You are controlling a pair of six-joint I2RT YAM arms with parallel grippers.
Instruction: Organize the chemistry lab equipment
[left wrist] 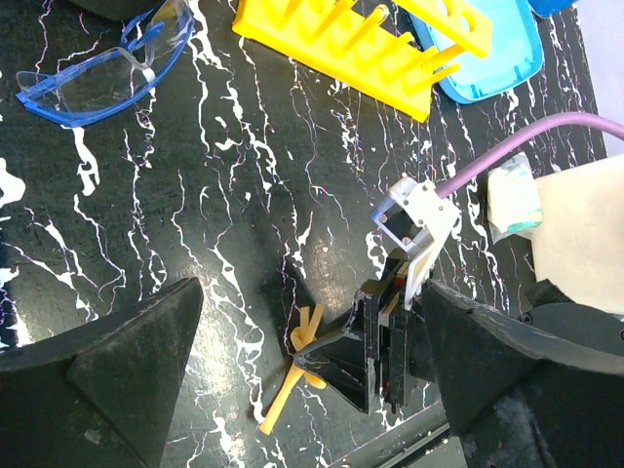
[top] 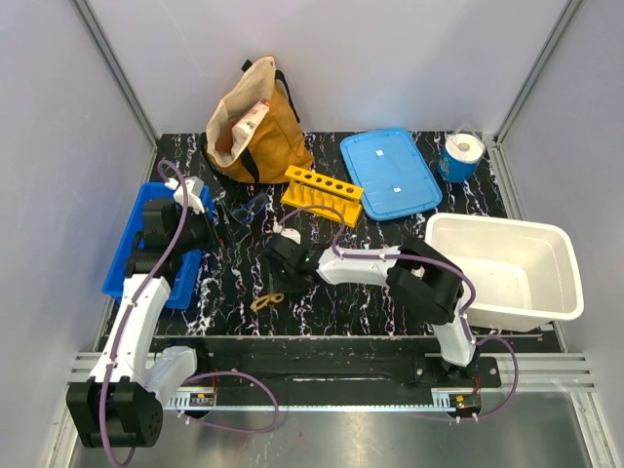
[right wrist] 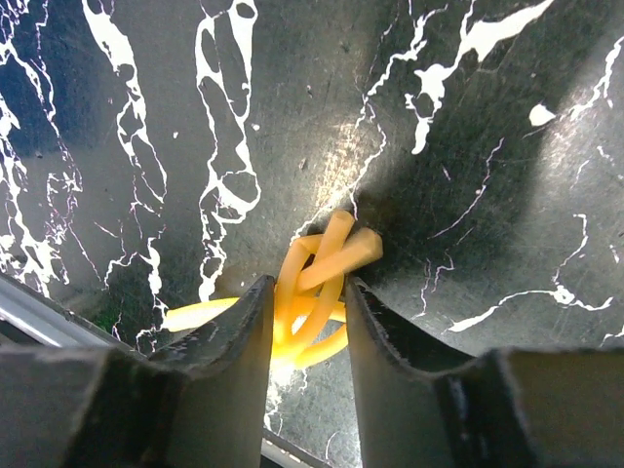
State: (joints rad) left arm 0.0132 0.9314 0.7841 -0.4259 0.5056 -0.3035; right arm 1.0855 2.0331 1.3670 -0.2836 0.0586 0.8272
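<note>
The small yellow looped piece (right wrist: pixel 327 268) lies on the black marbled table near the front edge (top: pixel 266 300). My right gripper (right wrist: pixel 304 292) is down on it, jaws pressed on both sides of the loop; it also shows in the left wrist view (left wrist: pixel 366 356) and from above (top: pixel 281 271). My left gripper (left wrist: pixel 312 288) is open and empty, hovering by the blue tray (top: pixel 146 255). The clear goggles with the dark-blue frame (top: pixel 249 208) lie left of centre (left wrist: pixel 97 68). A small clear packet with pale green contents (left wrist: pixel 512 195) sits beside the white bin. No thin clear tubes show.
A yellow tube rack (top: pixel 324 190) and a blue lid (top: pixel 390 171) lie at the back. A tan bag (top: pixel 253 122) stands back left, a paper roll (top: pixel 460 154) back right. A white bin (top: pixel 507 263) is on the right.
</note>
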